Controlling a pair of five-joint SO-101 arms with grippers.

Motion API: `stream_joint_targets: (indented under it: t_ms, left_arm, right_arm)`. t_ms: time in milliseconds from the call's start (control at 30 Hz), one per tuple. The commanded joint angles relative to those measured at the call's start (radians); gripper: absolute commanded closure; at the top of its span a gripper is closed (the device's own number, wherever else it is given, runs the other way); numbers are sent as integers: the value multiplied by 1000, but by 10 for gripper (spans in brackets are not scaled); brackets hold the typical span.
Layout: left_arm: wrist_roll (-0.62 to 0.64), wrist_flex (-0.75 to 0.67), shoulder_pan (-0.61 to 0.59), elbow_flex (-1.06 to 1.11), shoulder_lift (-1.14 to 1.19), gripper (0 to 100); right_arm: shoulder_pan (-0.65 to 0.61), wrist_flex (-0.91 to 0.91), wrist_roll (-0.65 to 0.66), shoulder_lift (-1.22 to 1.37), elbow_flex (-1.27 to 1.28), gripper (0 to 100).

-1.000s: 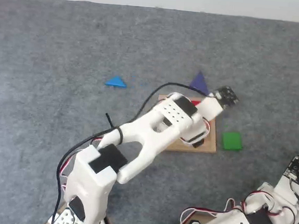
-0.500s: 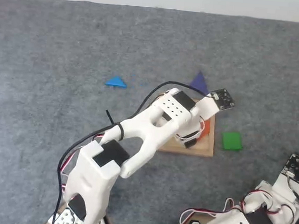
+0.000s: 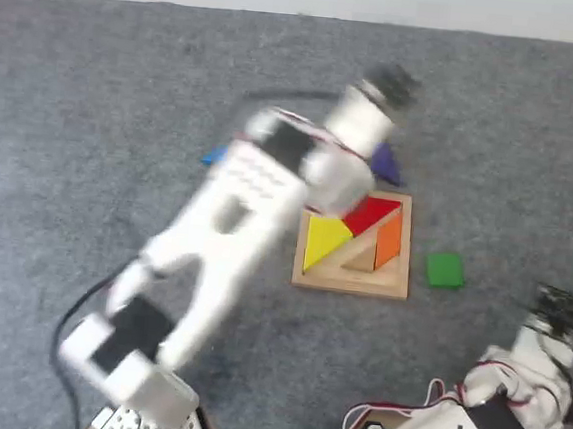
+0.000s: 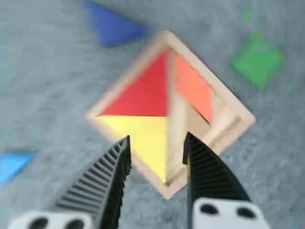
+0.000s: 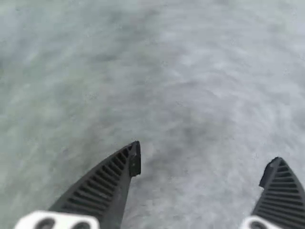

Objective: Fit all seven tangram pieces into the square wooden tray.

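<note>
While the left fingers (image 4: 116, 164) are hanging part open and empty over the tray (image 3: 351, 283), the green square (image 3: 444, 270) is lying just beside it, nearer the right fingers (image 5: 121, 174), also open and empty.

We had our left arm (image 3: 237, 210) stretched far forward, the left gripper (image 4: 156, 138) with jaws parted and empty; the right gripper (image 5: 206, 152) gaped wider.

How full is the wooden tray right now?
Partly full: the red piece, yellow piece and orange piece lie inside, part of the tray is bare, and the green square and purple triangle lie outside.
</note>
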Motion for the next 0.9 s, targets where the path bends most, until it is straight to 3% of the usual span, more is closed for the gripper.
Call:
stream_joint_targets:
  t_ms: [0,133,267,400,633,867]
  left_arm:
    - [149,92,-218,-10,-210,816]
    - [153,81,-368,252,-376,816]
    - [101,-183,-391,722,-559,816]
    - [18,-496,-385,1119,-732,816]
    - [17,-569,-381,1227,-841,816]
    - [12,-600,-313,1237,-744,816]
  right_arm:
    - [-139,70,61,2,-66,608]
    - [-288,116,3,10,-278,608]
    - [-507,111,15,142,-416,608]
    - [-651,114,17,483,-592,608]
    - [-1063,71,14,1156,-859,608]
    - [-1245,-87,0,1517,-971,608]
